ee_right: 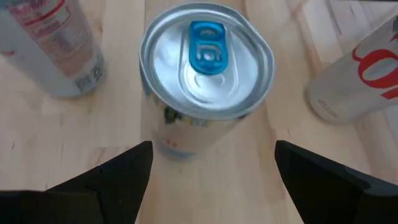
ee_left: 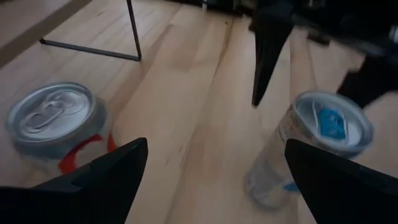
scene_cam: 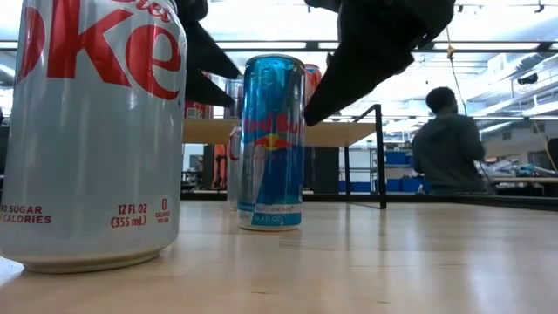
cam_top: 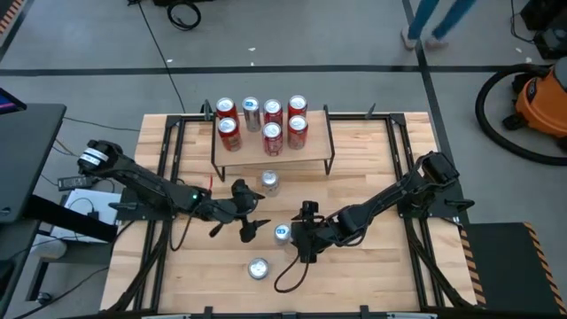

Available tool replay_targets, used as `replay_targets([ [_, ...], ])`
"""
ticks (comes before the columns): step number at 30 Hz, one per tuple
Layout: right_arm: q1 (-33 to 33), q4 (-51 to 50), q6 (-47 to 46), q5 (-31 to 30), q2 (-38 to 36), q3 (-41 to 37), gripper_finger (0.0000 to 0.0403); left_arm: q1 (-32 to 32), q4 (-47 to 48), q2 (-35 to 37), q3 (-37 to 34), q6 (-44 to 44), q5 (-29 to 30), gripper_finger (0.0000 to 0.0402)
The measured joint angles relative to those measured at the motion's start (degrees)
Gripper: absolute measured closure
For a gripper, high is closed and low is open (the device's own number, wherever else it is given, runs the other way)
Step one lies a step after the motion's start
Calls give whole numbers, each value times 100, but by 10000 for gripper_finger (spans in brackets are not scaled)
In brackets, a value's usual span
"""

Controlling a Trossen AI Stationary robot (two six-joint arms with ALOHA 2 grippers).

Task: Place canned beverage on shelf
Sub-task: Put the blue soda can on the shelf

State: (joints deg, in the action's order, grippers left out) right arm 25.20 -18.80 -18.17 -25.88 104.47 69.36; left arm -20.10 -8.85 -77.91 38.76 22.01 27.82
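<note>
Pale wood planks make up the worktop (cam_top: 372,266), with grey floor beyond it. Nearest the front edge a silver cola can (cam_top: 258,268) stands upright. Just behind it the slim blue can (cam_top: 282,233) stands upright, long axis vertical, blue pull-tab facing up. The right gripper (cam_top: 299,232) hovers just to the right of it, jaws spread wide, the can's top centred in front of the gap and untouched. The left gripper (cam_top: 248,213) hangs just beside, toward the shelf, jaws also spread and holding nothing. Another silver can (cam_top: 269,182) stands between the grippers and the shelf (cam_top: 306,152). Seven cans (cam_top: 262,122) already crowd the shelf's back half. A seated person (scene_cam: 449,144) shows far behind in the room.
</note>
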Motion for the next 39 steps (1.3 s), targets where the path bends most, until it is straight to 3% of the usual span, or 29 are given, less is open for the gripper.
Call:
replay_targets([
  [11, -32, 1099, -131, -19, 0, -554, 55, 43, -1163, -875, 0, 232, 147, 10],
  [30, -387, 895, 432, -77, 9, -559, 55, -350, -991, -979, 2, 349, -103, 10],
  [39, -479, 1039, 388, 117, 9, -550, 55, -352, -559, -988, 0, 431, 95, 10],
])
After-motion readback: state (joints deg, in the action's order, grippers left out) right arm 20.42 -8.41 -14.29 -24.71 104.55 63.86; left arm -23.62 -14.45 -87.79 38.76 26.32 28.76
